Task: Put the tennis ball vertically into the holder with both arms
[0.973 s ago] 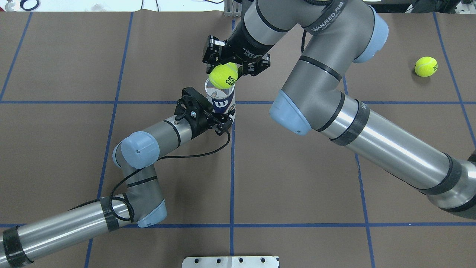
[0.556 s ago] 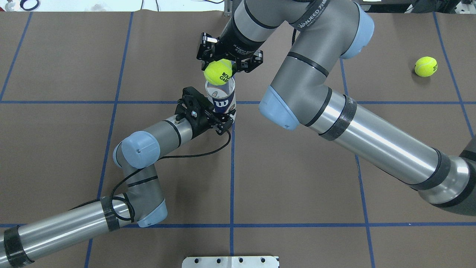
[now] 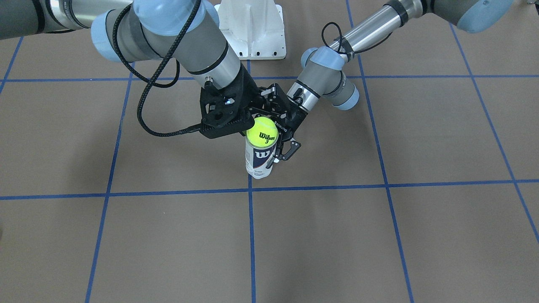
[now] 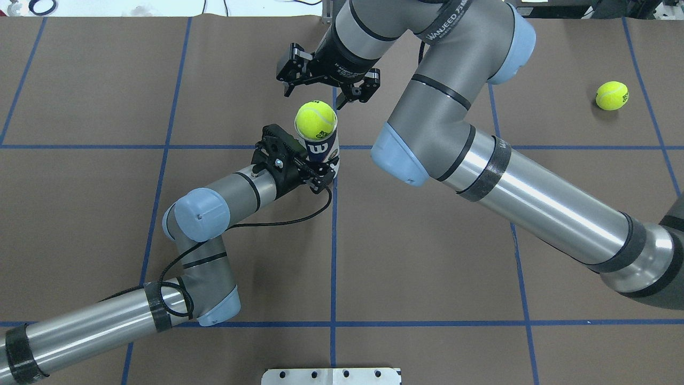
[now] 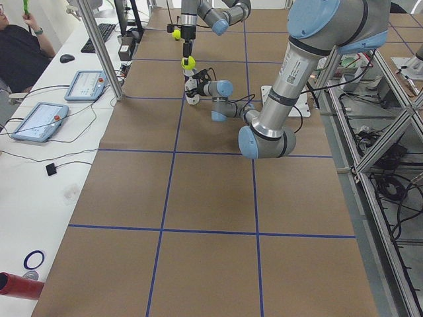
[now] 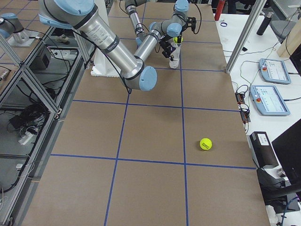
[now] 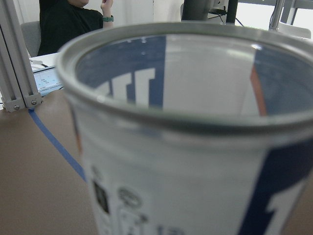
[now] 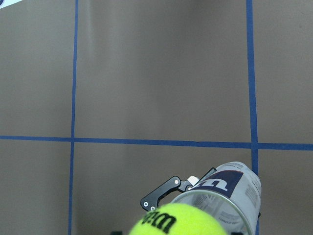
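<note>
Front view: the tennis ball (image 3: pixel 261 132) is hanging right over the mouth of the holder (image 3: pixel 258 164), which is standing upright on the bench (image 3: pixel 379 235). Overhead: the right end effector (image 4: pixel 325 92) is sitting spread, clear of the ball, and the left end effector (image 4: pixel 319 170) is pinching the holder. Left wrist cam is showing no ball in the mouth. My worry: it's a snug fit, so off-centre it's clipping the rim and bouncing away.

Located holder (image 4: pixel 322 152) upright on table (image 4: pixel 427 267), clasped by left gripper (image 4: pixel 315 167). Found tennis ball (image 4: pixel 316 118) directly above holder's mouth, right gripper (image 4: pixel 319 92) above that. Noted second ball (image 4: pixel 612 95) well to holder's right, pedestal base (image 4: pixel 331 376) on holder's robot side.
</note>
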Controlling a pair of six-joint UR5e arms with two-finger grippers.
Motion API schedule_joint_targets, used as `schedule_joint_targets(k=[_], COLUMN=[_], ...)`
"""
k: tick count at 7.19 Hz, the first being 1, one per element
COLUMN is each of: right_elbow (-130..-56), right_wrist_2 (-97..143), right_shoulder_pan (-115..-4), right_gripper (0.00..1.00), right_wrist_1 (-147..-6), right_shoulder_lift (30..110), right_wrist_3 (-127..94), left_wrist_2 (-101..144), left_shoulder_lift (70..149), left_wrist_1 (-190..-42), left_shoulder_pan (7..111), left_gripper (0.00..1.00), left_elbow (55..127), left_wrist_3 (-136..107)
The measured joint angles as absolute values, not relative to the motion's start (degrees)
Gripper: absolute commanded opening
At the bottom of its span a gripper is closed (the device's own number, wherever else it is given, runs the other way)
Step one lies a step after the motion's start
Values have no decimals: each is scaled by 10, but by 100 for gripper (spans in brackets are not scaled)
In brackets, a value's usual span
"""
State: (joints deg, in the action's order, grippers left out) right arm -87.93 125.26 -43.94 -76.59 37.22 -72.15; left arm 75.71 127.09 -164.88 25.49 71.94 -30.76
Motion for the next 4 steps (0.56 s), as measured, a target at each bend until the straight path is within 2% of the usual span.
schedule_joint_targets(k=[4], right_elbow=[-892], right_wrist_2=[1252], right_shoulder_pan=[-440], right_gripper=[99], right_wrist_1=[-766], right_shoulder_lift=[375], right_wrist_3=[-724], left_wrist_2=[757], left_shoulder_lift=[1271], left_wrist_1=[-1649], left_shoulder_pan=[256], left_gripper=[74], left_elbow=[719], left_wrist_3=[-308])
